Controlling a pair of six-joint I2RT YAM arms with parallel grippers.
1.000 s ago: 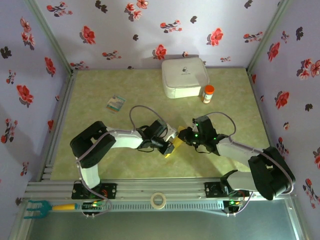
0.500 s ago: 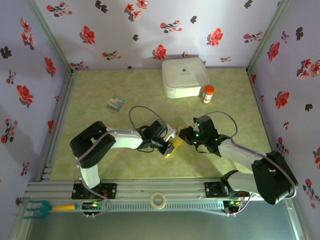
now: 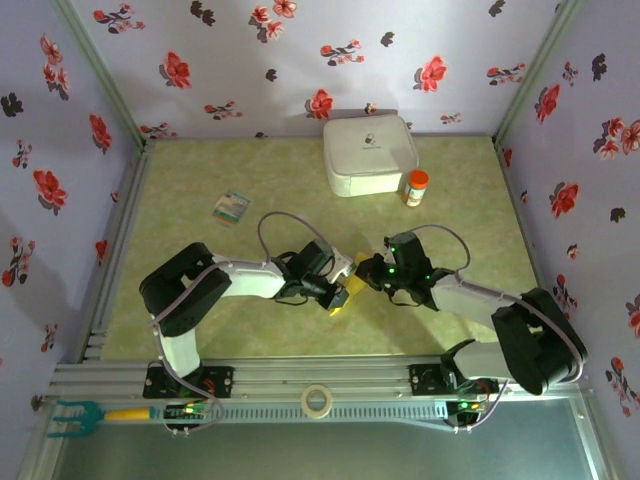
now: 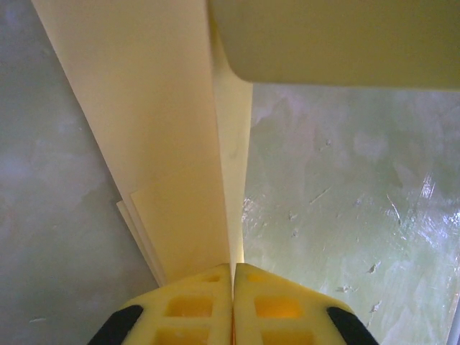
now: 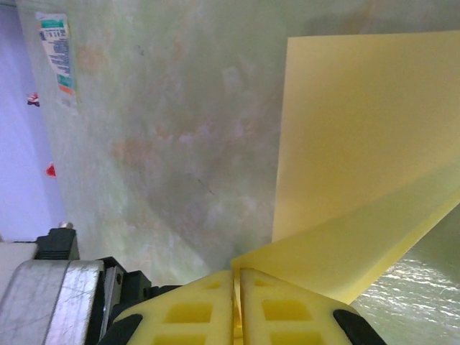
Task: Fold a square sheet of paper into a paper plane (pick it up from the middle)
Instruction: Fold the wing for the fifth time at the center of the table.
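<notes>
Your left pincer [image 4: 233, 277] is clamped shut on the folded yellow paper [image 4: 165, 144], and your right pincer [image 5: 236, 277] pinches it too. The paper is held between them over the table [image 3: 200, 180], roughly midway between the arm bases and the white box [image 3: 368, 155].

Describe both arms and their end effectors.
The left arm and right arm have black joint housings and white links, each with a grey cable loop near the wrist; green lights glow on the right. The left end effector and right end effector have yellow fingers with square recesses and black edges.
</notes>
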